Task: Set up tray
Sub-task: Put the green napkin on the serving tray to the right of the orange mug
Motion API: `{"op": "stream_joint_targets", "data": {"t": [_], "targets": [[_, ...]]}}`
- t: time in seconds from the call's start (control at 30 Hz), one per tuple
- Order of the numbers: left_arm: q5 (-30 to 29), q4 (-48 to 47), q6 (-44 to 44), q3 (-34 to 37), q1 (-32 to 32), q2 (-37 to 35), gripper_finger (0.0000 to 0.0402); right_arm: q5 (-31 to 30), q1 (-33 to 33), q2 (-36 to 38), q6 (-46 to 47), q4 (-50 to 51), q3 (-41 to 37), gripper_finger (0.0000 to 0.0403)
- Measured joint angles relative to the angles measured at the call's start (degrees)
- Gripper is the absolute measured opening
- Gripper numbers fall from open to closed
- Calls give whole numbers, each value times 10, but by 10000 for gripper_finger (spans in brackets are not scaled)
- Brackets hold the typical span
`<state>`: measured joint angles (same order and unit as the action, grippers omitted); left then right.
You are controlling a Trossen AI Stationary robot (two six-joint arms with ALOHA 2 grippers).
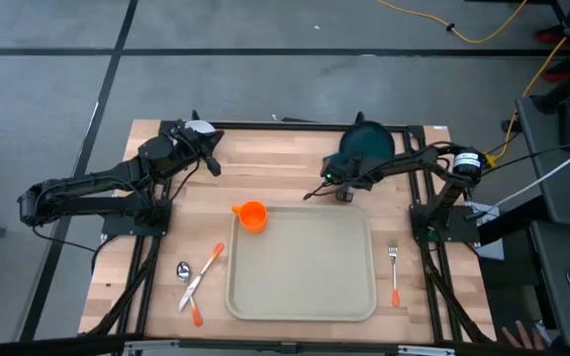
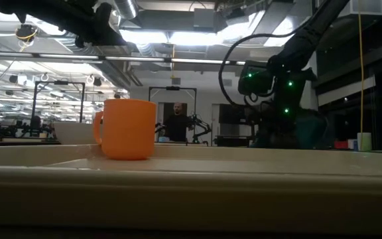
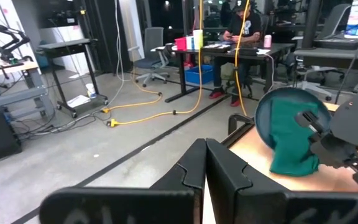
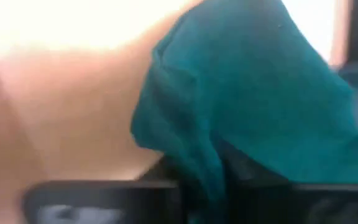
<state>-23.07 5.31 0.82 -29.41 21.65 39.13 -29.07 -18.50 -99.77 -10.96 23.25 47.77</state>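
Tray sits near the table's front edge, between the cutlery: fork on its right, spoon and knife on its left, so each piece lies within easy reach. An orange mug stands at its far-left corner. The right gripper pinches a teal cloth beside the teal plate, probably to carry it over. The left gripper waits clenched and empty at the far left.

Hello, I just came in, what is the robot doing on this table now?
It is setting up the beige tray. The right claw has closed on a teal cloth lying over the dark teal plate at the far edge. An orange mug sits at the tray's corner. The left claw waits shut, far left.
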Motion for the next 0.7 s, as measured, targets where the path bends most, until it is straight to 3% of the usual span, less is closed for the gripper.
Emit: {"op": "stream_joint_targets", "data": {"t": [0.33, 0.7], "targets": [[-4, 0, 0, 0, 0, 0, 6, 5, -2, 0, 19, 24, 11, 12], [-5, -17, 0, 0, 0, 0, 6, -8, -2, 0, 19, 103, 107, 12]]}}
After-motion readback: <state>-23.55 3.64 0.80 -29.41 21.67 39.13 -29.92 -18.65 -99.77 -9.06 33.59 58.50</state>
